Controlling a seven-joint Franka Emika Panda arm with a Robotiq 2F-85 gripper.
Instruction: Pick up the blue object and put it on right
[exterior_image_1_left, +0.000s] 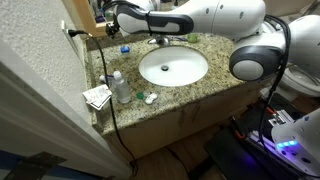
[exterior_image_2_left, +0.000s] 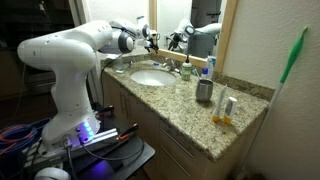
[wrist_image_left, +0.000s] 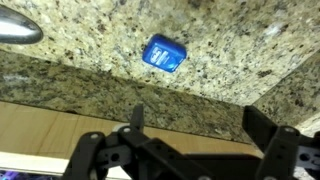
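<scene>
Wrist view showed the gripper (wrist_image_left: 196, 118) nearest the lens, its jaws spread wide and holding nothing. Beyond them the blue object (wrist_image_left: 164, 53) lay flat on the speckled granite counter (wrist_image_left: 240, 60), clear of both fingers. It looked light, stiff, low and perhaps slick, so a square pinch across two opposite edges seemed the best hold.

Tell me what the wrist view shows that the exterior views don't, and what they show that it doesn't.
Only the wrist view: the blue object up close, lying flat, apart from the open gripper. Only the exterior views: the sink, the clear bottle and the whole arm. Both: the speckled granite counter.
</scene>
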